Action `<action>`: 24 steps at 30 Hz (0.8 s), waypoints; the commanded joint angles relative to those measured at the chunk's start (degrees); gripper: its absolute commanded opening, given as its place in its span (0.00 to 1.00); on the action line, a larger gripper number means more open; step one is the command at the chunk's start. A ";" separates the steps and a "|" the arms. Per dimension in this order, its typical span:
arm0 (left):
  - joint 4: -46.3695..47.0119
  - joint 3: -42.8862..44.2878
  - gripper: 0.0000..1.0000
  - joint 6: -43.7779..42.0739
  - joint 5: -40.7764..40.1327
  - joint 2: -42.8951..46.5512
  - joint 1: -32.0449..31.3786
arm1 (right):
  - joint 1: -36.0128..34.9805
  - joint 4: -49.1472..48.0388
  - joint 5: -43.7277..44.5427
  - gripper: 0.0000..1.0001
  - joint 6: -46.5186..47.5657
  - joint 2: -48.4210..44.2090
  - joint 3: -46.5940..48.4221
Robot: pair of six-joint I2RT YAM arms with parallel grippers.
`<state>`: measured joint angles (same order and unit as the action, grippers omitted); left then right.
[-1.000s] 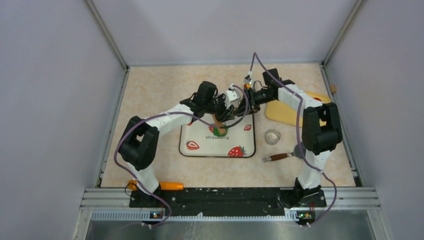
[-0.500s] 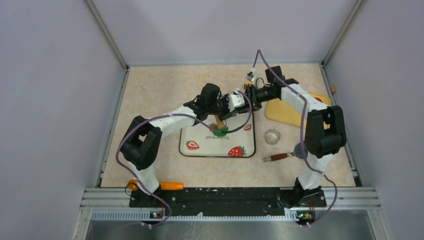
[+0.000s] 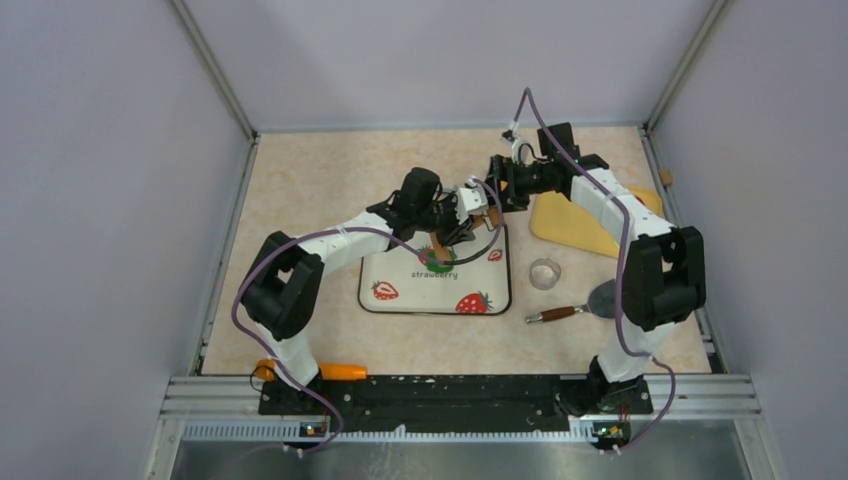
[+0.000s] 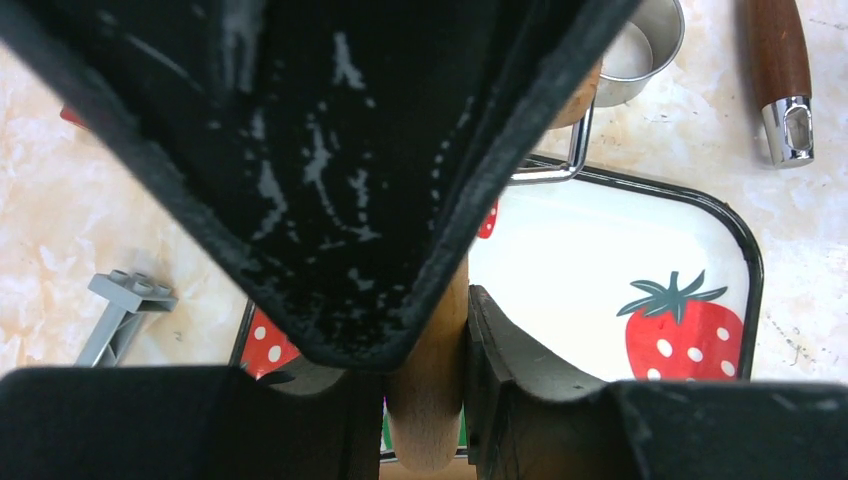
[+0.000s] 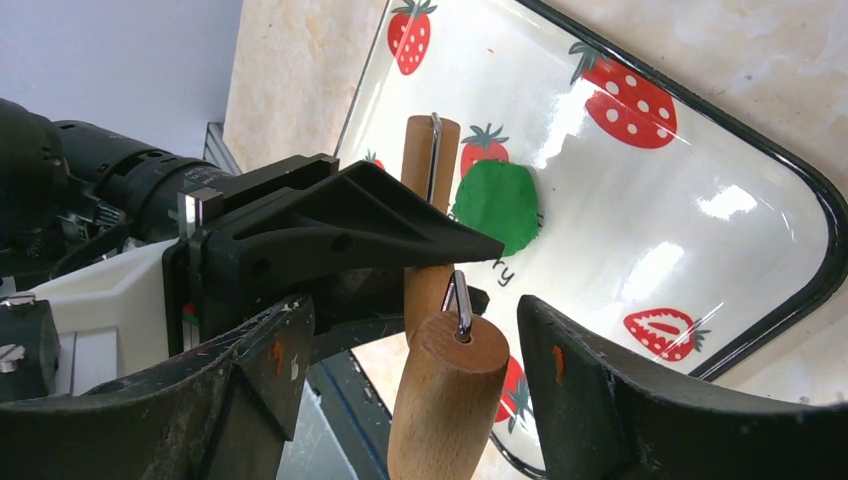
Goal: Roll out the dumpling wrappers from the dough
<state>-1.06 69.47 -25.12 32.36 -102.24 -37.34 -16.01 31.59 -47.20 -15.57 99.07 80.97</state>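
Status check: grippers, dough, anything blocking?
Left gripper shut on wooden roller; right gripper open around one end. Dough one flat blob on strawberry tray, roller at its edge. Nothing on the dough.

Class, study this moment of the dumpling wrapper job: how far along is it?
Done: the dough lies on the tray as one flattish green patch. In hand: the left gripper clamps the wooden roller; the right gripper stands open around the handle's end. Left: no cut round wrappers show, and the cutter sits beside the tray.
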 commanded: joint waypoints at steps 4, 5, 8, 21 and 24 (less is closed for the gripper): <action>3.43 3.06 0.00 3.93 2.52 0.72 -0.03 | -1.26 -0.31 -2.75 0.71 1.84 1.77 0.07; 3.43 3.05 0.00 4.23 2.62 0.66 -0.09 | -1.55 -0.31 -3.14 0.67 2.44 1.94 -0.01; 3.43 2.95 0.00 4.76 2.82 0.35 -0.03 | -2.58 -0.11 -3.68 0.63 3.43 2.31 0.09; 4.31 1.40 0.00 5.21 0.64 -1.10 0.36 | -4.47 1.12 -2.14 0.00 5.42 5.48 1.90; 4.91 1.37 0.00 7.91 -1.66 -2.36 1.53 | -5.01 1.03 -0.63 0.00 5.49 6.72 3.43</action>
<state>-1.50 69.73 -20.80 32.77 -103.72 -37.08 -18.87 32.58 -48.40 -11.94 104.36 81.14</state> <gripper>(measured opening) 0.328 0.341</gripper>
